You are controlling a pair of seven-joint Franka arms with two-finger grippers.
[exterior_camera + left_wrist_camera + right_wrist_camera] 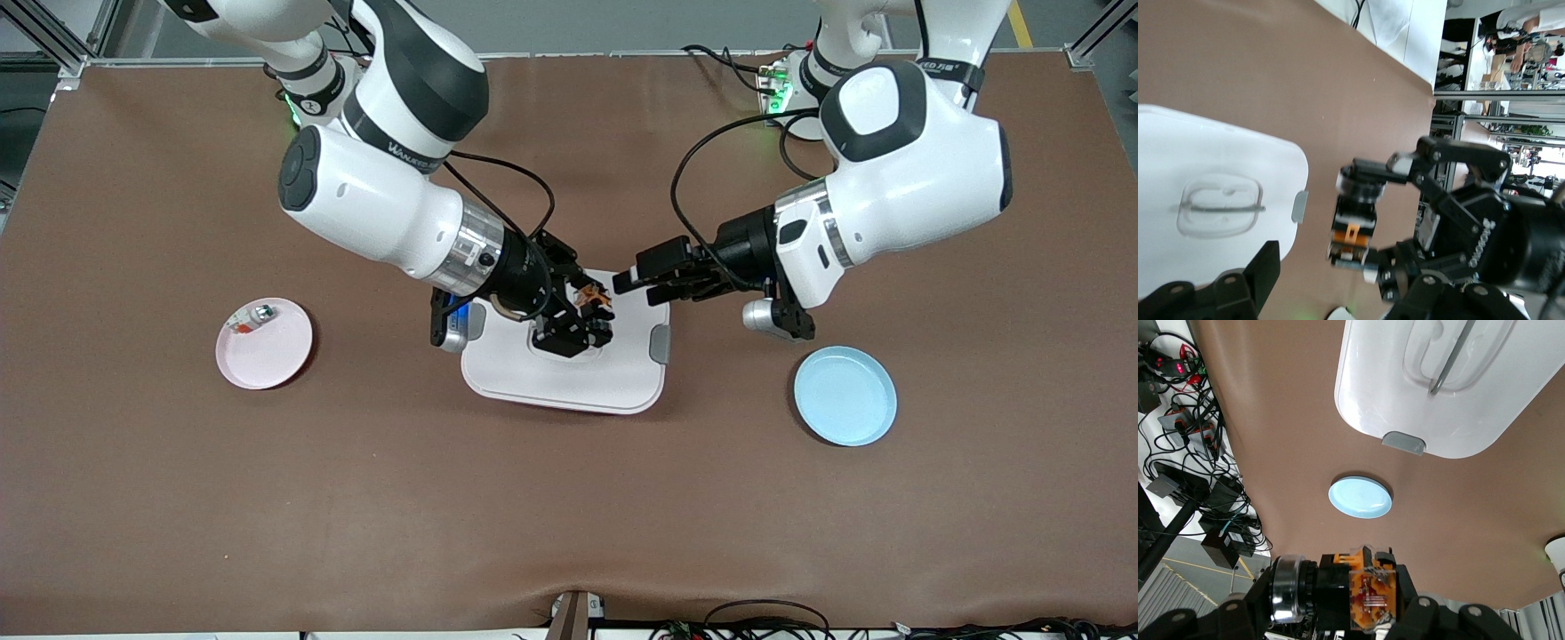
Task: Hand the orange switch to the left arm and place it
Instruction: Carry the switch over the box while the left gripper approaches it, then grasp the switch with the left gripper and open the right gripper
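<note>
The right gripper [594, 313] is clenched on the orange switch [594, 300], holding it up in the air over the box [622, 378], above the lid's recessed handle [1221, 206]. The grip holds the switch by its two ends, which leaves its middle free; that looks deliberate, since the other arm needs bare surface to take hold of.

The left gripper [622, 283] hangs just beside the switch, over the box's edge, not touching it. Its fingers [1261, 273] stand released, spread wide as its own wrist view shows them, ready to close around the part. Meeting above the lid lets the handover pass over the box without either arm brushing it.

In the left wrist view the switch's long axis runs across the right gripper's fingers, with a silver collar [1360, 188] at one end and orange terminals [1350, 235] at the other. Which end is nearer the left gripper is hard to settle; probably the terminal end, judging by the orange showing toward it in the front view.

Further out from the jaws, a blue plate [845, 396] lies toward the left arm's end of the table, and a pink plate [264, 344] with a small silver-green piece [260, 312] toward the right arm's end.
</note>
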